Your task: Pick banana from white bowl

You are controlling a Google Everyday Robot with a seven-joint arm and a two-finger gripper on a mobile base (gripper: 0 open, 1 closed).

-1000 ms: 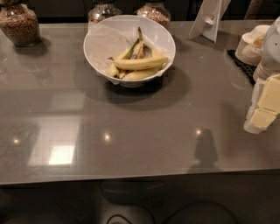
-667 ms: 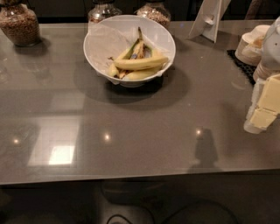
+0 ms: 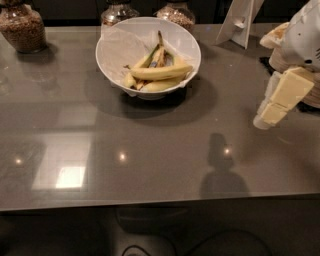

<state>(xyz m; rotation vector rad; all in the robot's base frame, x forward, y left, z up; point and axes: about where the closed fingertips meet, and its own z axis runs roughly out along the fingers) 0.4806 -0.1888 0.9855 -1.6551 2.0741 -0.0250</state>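
I see the long, smooth pale-yellow curved banana lying inside the glossy round white bowl at 12 o'clock. My blocky cream gripper hangs at 3 o'clock, well apart; it is spread wide open.

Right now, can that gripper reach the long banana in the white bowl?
Probably yes. The gripper hangs at the view's right, apart from the white bowl. Only open table lies between, and the banana rests uncovered atop the smaller bananas.

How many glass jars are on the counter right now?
3, along the back edge: a jar far left, two jars behind the white bowl. Others may be cropped. The gripper hovers far right.
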